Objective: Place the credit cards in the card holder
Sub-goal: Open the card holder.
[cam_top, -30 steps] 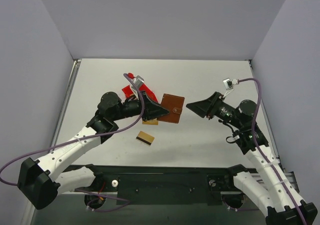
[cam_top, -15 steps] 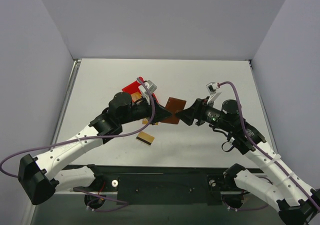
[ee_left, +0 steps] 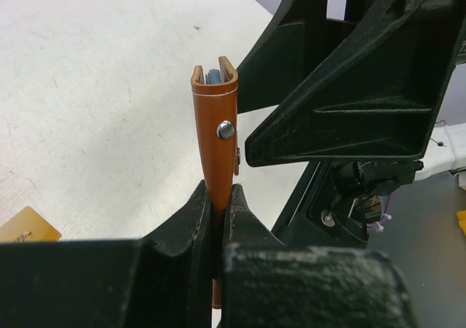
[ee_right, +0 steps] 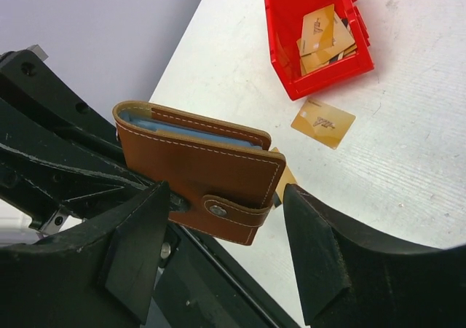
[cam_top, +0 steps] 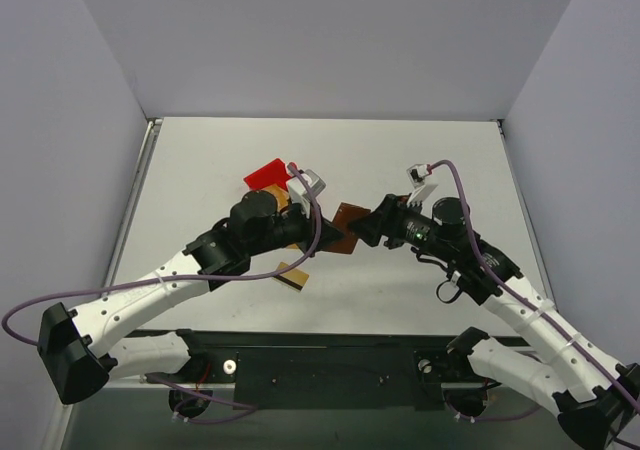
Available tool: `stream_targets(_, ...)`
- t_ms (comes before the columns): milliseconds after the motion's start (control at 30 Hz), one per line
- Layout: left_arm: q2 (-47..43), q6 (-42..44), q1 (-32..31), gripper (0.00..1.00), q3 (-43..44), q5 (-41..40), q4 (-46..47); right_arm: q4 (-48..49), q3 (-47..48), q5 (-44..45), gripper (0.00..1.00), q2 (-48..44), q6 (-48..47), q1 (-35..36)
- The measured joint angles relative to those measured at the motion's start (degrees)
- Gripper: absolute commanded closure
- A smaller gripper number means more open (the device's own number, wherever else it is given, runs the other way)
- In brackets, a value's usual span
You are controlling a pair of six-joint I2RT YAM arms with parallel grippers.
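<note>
**Snapped-shut holder, pinched at one edge**

The left tool (ee_left: 218,197) is clamped on one edge of the card holder (ee_right: 196,171), which it holds upright above the middle of the counter (ee_right: 408,146). The right tool (ee_right: 226,188) is spread wide, with both fingers on the same side of the holder and neither clearly touching it. The snap tab (ee_right: 217,211) looks fastened.

The credit cards (ee_right: 320,33) lie well apart, several in the red bin (ee_right: 331,79) left of the middle and one loose (ee_right: 322,122) just beside it.

The main risk is the narrow grip. If the right tool tugs at the tab, the leather could pivot or slide out of the left tool and fall. If the right tool closes flat across both covers, it would only press the holder shut.
</note>
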Motion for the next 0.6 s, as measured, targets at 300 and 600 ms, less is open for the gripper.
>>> stream_targets(300,0.1,1.7,-2.6,1.0,0.0,-6.5,-2.3,-0.1,0.2,0.3,0.46,3.7,1.1,1.7)
stream_targets(600,-0.4,2.5,-3.3,1.0,0.0,-11.2,-3.5,-2.3,1.1,3.6,0.51,6.0,1.7,2.3)
